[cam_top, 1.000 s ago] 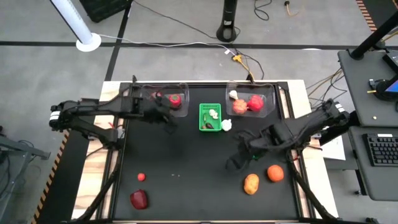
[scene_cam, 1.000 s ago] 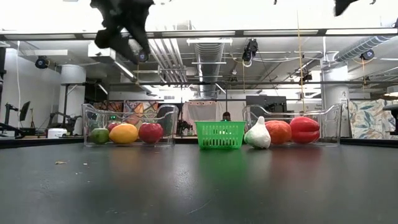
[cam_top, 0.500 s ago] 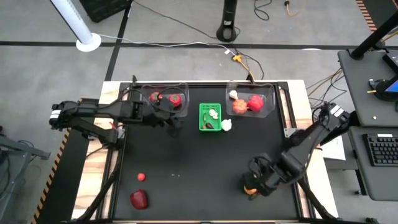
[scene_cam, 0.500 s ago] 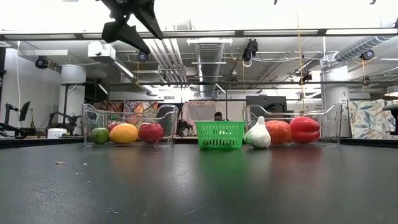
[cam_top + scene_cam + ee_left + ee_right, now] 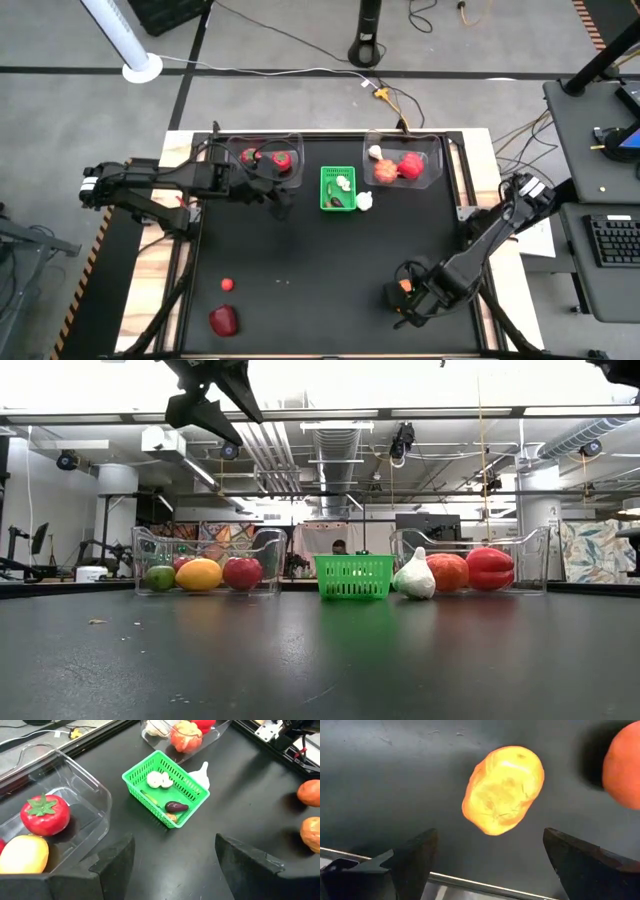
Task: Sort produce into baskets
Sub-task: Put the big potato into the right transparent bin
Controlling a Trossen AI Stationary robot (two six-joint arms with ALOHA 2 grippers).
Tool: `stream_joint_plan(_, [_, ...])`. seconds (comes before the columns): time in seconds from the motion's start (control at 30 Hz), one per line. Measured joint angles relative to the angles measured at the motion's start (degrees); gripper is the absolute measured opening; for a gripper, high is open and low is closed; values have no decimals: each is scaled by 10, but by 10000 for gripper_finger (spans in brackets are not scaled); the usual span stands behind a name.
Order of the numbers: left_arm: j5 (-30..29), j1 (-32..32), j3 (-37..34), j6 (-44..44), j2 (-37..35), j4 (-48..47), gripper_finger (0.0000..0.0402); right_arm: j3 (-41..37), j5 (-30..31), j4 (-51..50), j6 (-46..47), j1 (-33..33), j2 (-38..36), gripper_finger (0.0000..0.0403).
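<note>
Right claw wide open and empty above yellow-orange potato, hidden under the arm from overhead.

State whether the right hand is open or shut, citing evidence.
Open: the right hand has both fingers spread wide, with the yellow-orange potato lying untouched on the table beyond them.

Lighting: even and bright in the high view, from overhead. Low view: long ceiling light strips blown out to white glare, the room behind hazy. The matte black desk takes a soft sheen and a faint green reflection under the small bright green perforated plastic basket. Right wrist view: the glossy yellow-orange oval toy potato is blurred and overlit; a dark shadow lies beside the round orange toy fruit.
</note>
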Motion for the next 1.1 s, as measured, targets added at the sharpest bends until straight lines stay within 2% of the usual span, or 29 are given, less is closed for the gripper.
stream_joint_plan(0.33, [1, 0, 0, 0, 0, 0, 256, -28, -4, 25, 7, 0, 16, 354])
stream_joint_plan(0.67, [1, 0, 0, -2, 0, 0, 256, -128, 0, 184, 10, -2, 16, 354])
stream_joint_plan(0.83, [1, 0, 0, -2, 0, 0, 256, -158, 2, 200, -3, -2, 17, 354])
stream_joint_plan(1.1, [2, 0, -1, -5, 0, -1, 256, -151, 2, 200, -30, -2, 17, 317])
